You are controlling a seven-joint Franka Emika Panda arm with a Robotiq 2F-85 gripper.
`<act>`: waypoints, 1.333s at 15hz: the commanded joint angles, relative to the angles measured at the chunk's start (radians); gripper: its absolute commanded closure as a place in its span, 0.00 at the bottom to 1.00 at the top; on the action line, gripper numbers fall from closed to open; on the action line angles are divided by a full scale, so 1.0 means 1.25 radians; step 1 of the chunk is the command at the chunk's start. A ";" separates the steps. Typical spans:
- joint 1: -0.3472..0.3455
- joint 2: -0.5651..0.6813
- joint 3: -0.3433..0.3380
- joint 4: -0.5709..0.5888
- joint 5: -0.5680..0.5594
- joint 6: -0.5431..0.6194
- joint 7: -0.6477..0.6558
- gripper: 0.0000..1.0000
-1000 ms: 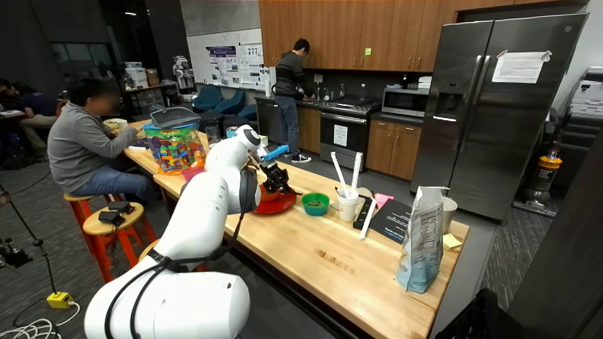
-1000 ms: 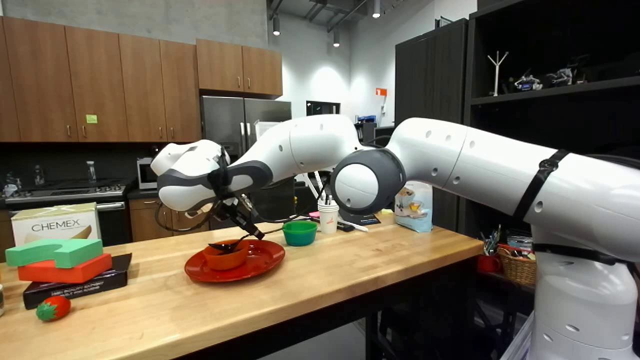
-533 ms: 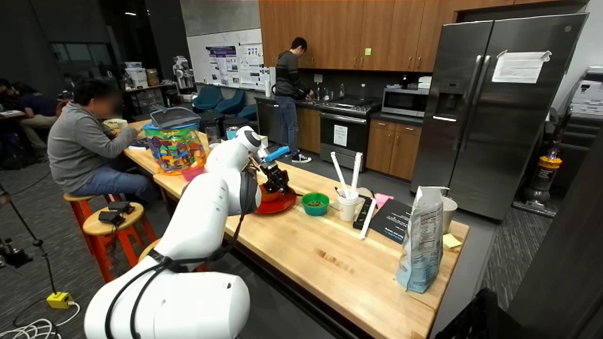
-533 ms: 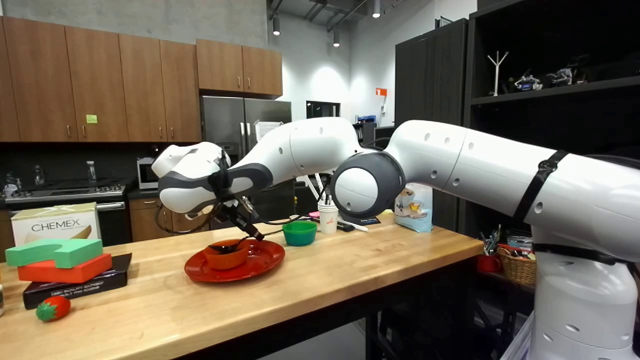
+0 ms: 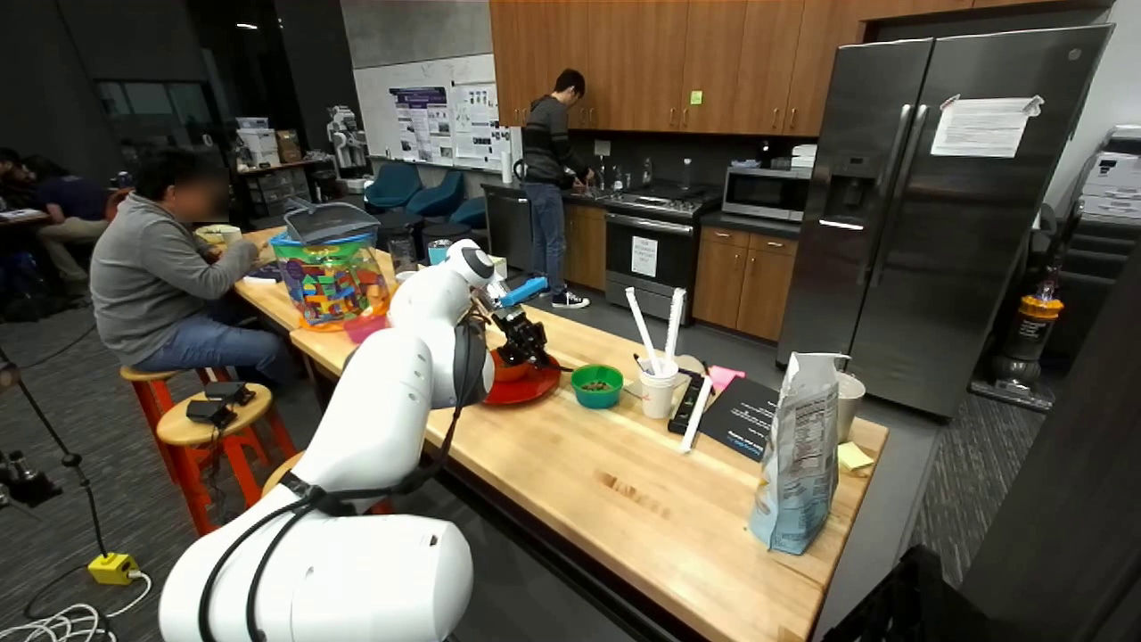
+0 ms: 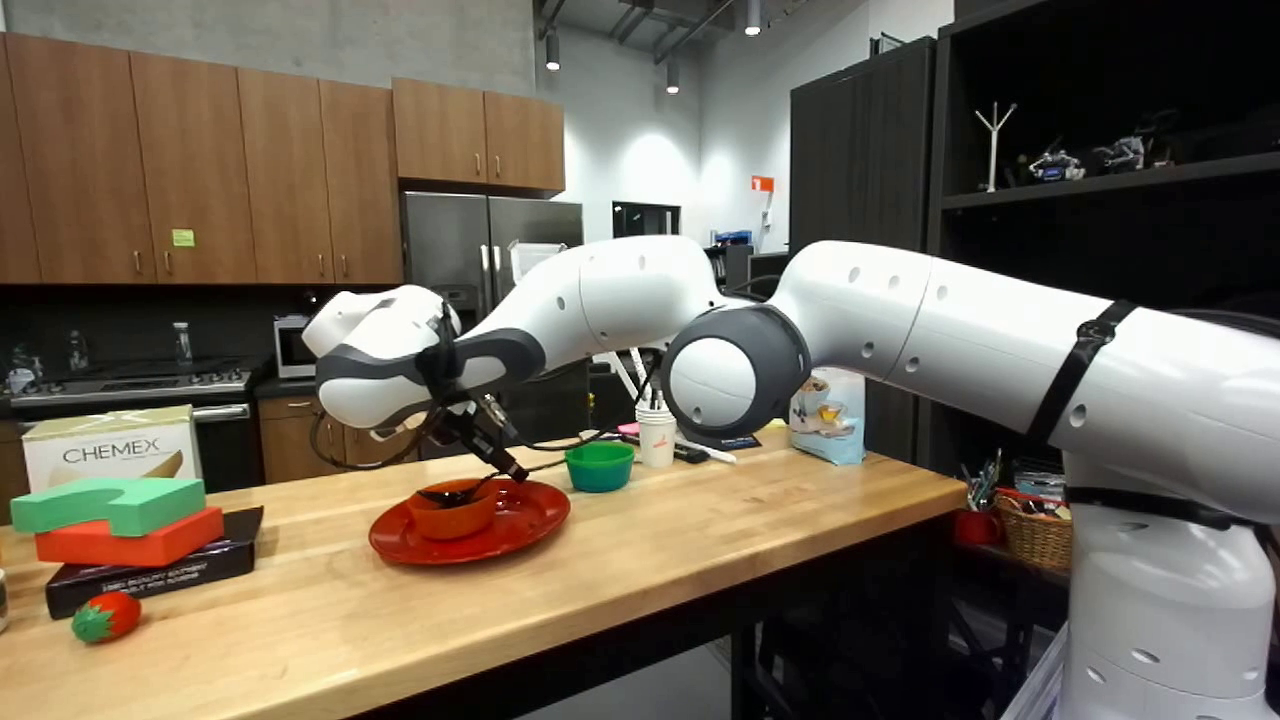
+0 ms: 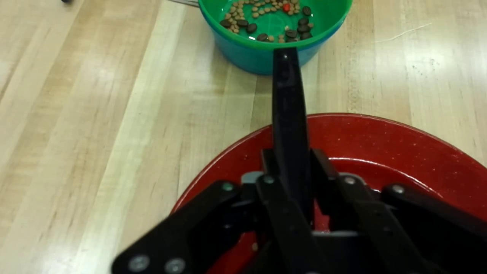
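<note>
Black spoon point(image 7: 290, 118), its handle pinched by the gripper point(image 7: 293, 163), jaws narrow, seemingly so its head sits low in the orange bowl point(image 6: 452, 522); red plate point(image 6: 538, 512) beneath, perhaps catching spills; green bowl point(image 7: 245, 55) apart from it, at twelve o'clock in the wrist view.

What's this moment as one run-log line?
tool: shut on black spoon; spoon: head at orange bowl; orange bowl: on red plate; green bowl: beside plate

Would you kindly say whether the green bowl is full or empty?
Neither, partly filled: in the wrist view, dark beans and tan pieces lie scattered in the green bowl, bare bottom showing.
</note>
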 commanded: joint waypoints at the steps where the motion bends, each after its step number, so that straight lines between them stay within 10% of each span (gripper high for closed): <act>1: 0.011 0.023 -0.031 0.040 0.022 -0.011 -0.014 0.44; 8: 0.025 0.031 -0.044 0.050 0.018 -0.010 -0.019 0.02; 20: 0.051 -0.047 -0.079 0.039 0.029 -0.007 0.006 0.00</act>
